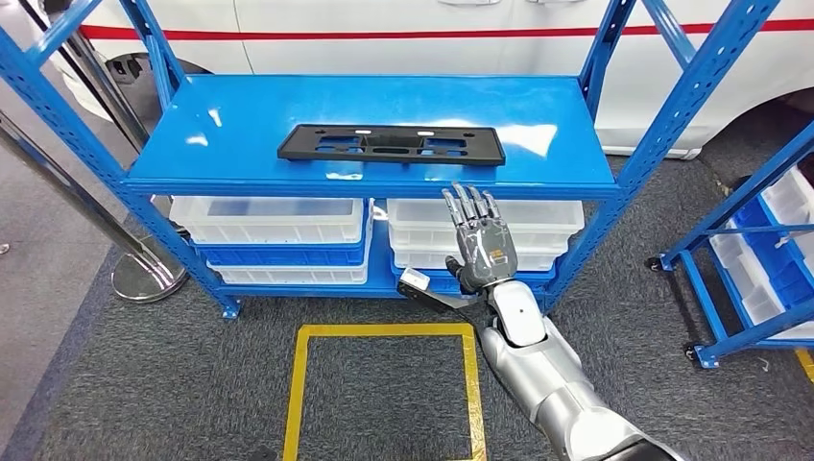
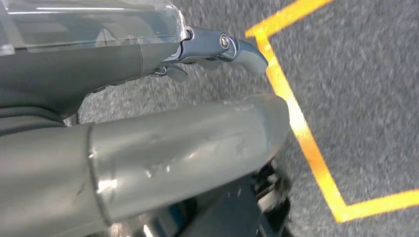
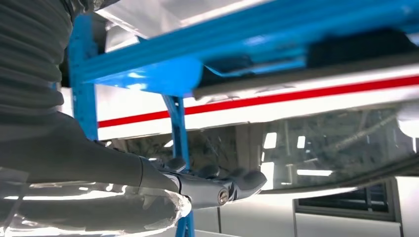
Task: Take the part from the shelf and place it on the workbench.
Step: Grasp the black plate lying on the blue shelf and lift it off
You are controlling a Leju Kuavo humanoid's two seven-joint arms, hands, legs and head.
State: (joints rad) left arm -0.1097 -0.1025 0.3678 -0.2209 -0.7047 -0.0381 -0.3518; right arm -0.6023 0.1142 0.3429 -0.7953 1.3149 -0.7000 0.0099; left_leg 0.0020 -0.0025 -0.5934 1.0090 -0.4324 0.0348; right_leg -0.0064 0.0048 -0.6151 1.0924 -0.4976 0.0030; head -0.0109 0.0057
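The part, a flat black rectangular plate (image 1: 392, 144) with cut-outs, lies on the blue top shelf (image 1: 250, 115) near its front edge. My right hand (image 1: 480, 235) is raised just below and in front of that shelf edge, under the plate's right end, fingers stretched out and apart, holding nothing. In the right wrist view the right hand (image 3: 197, 185) reaches toward the blue shelf edge (image 3: 237, 44), with the dark plate (image 3: 356, 47) blurred above it. My left hand (image 2: 148, 133) hangs over the grey carpet with its fingers extended, nothing in it.
White and blue bins (image 1: 278, 226) fill the lower shelf. A yellow taped square (image 1: 384, 384) marks the carpet in front. A second blue rack (image 1: 758, 230) stands at the right, a metal stand base (image 1: 144, 274) at the left, and a white car (image 1: 432, 29) behind.
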